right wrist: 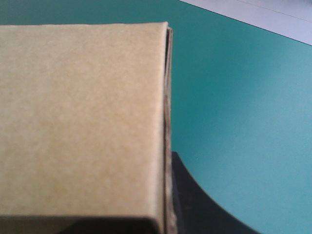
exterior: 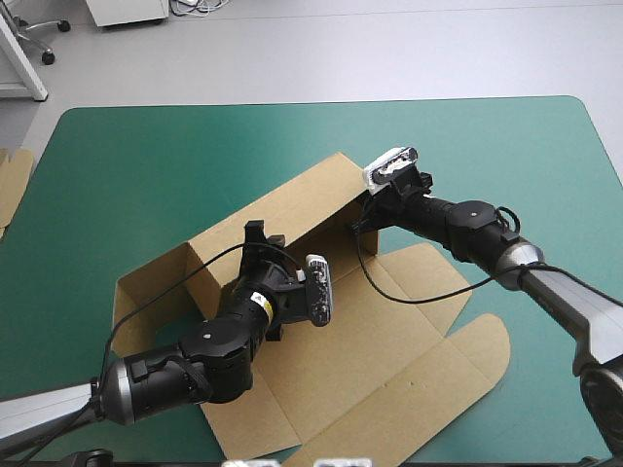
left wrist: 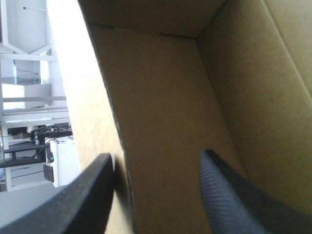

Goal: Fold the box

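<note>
Though half-raised, box [exterior: 380, 350] diagonal, near-left to far-right

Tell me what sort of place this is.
Probably a robotics lab or test bench: the left gripper and right gripper work a brown box on a table with a teal-green cover, spare board at its left edge.

Bright, even light throughout; the box [left wrist: 165, 112] wall's outer face glares white, its inside shaded.

Spare brown board [exterior: 12, 185] lies beside the teal-green table [exterior: 146, 156].
</note>
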`<state>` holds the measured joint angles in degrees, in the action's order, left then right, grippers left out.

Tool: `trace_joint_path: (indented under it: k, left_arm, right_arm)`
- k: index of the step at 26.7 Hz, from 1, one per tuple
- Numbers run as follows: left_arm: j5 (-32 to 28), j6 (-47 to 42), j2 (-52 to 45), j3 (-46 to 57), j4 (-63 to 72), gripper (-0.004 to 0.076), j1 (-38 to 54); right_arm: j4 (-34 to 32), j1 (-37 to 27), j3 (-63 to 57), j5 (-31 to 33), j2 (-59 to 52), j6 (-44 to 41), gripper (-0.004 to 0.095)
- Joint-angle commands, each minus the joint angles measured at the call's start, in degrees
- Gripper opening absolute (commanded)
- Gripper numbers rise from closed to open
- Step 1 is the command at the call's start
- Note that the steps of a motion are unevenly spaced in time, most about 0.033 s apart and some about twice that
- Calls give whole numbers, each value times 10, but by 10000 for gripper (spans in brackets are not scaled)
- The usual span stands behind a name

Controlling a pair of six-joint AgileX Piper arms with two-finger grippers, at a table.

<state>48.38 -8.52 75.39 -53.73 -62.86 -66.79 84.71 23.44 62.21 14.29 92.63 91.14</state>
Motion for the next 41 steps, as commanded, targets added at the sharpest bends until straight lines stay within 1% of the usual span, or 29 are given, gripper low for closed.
trace_joint_path:
  k: [1, 3, 6, 8, 14, 17, 19, 22, 23, 24, 28, 30, 32, 33, 34, 35, 36, 37, 39, 40, 41]
  left_arm:
    - [25, -59, -14, -13, -81, 384, -6]
    - [41, -87, -14, -20, -104, 383, -6]
    - [44, -88, -14, -44, -91, 379, -6]
    - [42, -90, -14, -59, -88, 358, -6]
    - [30, -87, -14, -105, -22, 248, -7]
    - [32, -79, -15, -141, -19, 198, -7]
    - [32, -79, -15, -173, -19, 135, -4]
    - [31, -72, -15, -221, -21, 2, 11]
    - [26, -69, -15, -237, -21, -11, 23]
    - [18, -67, -15, -250, -22, -7, 39]
    - [-17, -55, -14, -321, -5, -7, 138]
    - [-28, -50, -13, -358, 47, -7, 203]
    - [-32, -18, -10, -394, 131, -7, 290]
    - [-32, 12, -8, -418, 216, -7, 382]
    - [-32, 33, -5, -425, 270, -7, 428]
    - [-28, 76, -3, -428, 397, -7, 510]
    - [-22, 115, 0, -428, 470, -7, 553]
    - [8, 179, 11, -428, 594, -7, 627]
    - [49, 238, 34, -428, 744, -8, 715]
    - [59, 262, 49, -424, 812, -8, 754]
    - [61, 274, 52, -420, 832, -8, 768]
  right_arm:
    - [15, 5, 15, 20, -17, -1, -26]
    - [15, 5, 15, 16, -17, -1, -26]
    - [14, 5, 15, 14, -17, -1, -26]
    - [14, 5, 15, 9, -17, 0, -26]
    - [14, 5, 15, 2, -17, 0, -26]
    - [14, 5, 15, 2, -17, 0, -26]
    - [14, 5, 15, 2, -17, 0, -26]
    - [14, 5, 15, 2, -17, 0, -27]
    - [14, 5, 15, 3, -17, 0, -27]
    - [14, 5, 15, 3, -17, 0, -27]
    - [14, 5, 15, -1, -17, 0, -26]
    - [14, 5, 15, -2, -17, 0, -26]
    - [14, 5, 15, -2, -17, 0, -26]
    - [14, 5, 15, -2, -17, 0, -26]
    - [14, 5, 15, -2, -17, 0, -26]
    - [14, 5, 15, -2, -17, 0, -26]
    - [14, 5, 15, -2, -17, 0, -26]
    - [14, 5, 15, -2, -17, 0, -26]
    - [14, 5, 15, -2, -17, -1, -26]
    - [11, 5, 15, -2, -18, -12, -26]
    - [-2, 4, 16, -5, -18, -28, -26]
